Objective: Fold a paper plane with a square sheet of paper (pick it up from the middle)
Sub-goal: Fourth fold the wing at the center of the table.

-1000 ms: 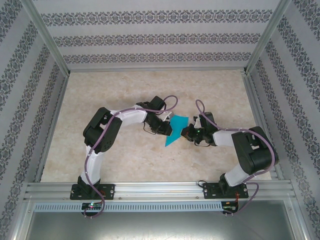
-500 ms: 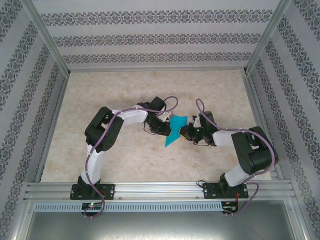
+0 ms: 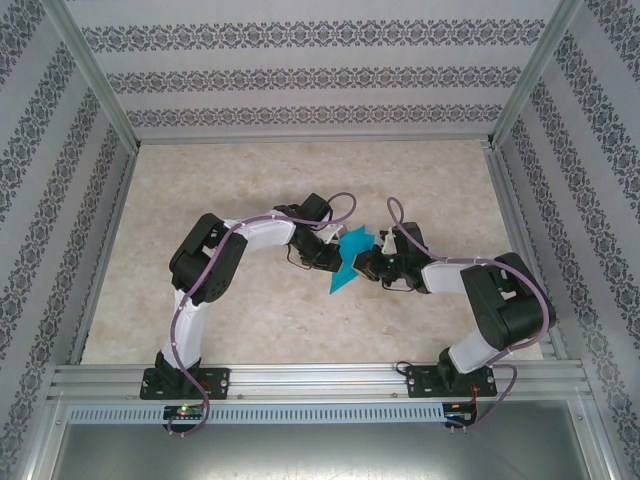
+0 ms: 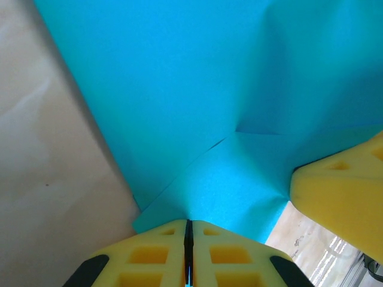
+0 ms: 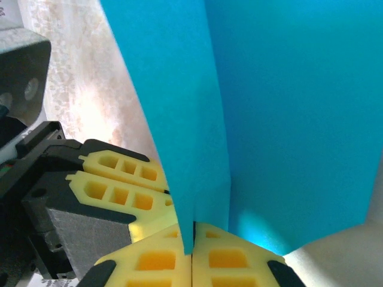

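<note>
**Item:** sheet of paper, teal-blue, plain, one piece, part-folded.

**Location:** over the middle of the counter, pinched between the two claws, with one pointed end slanting toward the near edge. It cannot be told whether that tip touches the counter.

**Holders:**
- Left claw: yellow fingers clenched flat together on a corner flap.
- Right claw: likewise clenched on the sheet's edge, just beside a long straight fold.
- The two grips sit close together.

**Condition:** several sharp creases meet near the left grip. One panel overlaps another. No tears are seen.

**Handling (judged):**
- Very light, thin and limp away from the creases, stiffer along them.
- The smooth surface is likely to slip from a loose pinch.
- It is easily crumpled or torn if the claws pull apart.
- Best taken at an edge or on a doubled layer next to a crease, with a flat pinch.

**Markings:** no brand, label or writing can be read on the paper or the fingers.
</note>
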Controlling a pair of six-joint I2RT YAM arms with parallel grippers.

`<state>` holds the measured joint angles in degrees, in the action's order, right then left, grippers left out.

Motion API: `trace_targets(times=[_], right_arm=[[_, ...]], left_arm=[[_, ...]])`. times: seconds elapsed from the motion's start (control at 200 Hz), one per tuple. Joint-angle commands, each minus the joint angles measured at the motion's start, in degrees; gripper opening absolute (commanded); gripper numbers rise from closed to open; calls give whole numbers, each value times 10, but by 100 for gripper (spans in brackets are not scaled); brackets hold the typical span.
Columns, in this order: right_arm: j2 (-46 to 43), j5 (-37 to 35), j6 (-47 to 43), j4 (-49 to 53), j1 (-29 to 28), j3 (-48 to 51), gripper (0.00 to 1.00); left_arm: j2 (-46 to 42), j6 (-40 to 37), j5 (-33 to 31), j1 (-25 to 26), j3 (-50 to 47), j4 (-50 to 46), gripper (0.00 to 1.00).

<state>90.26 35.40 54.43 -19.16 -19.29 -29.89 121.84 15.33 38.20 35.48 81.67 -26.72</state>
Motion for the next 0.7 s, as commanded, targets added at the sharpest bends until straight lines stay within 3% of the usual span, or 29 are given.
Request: trace_targets(times=[0.0,0.5,0.699], right_arm=[[2,-3,13,-28,-1,-14,4],[53,10,118,-184,-1,9,3],[61,-6,100,-150,-8,2,5]], left_arm=[[17,-12,-9,-5,-19,-2,12],[11,-6,-1,-4,-37,17,12],[7,-6,3,-4,-42,22,12]])
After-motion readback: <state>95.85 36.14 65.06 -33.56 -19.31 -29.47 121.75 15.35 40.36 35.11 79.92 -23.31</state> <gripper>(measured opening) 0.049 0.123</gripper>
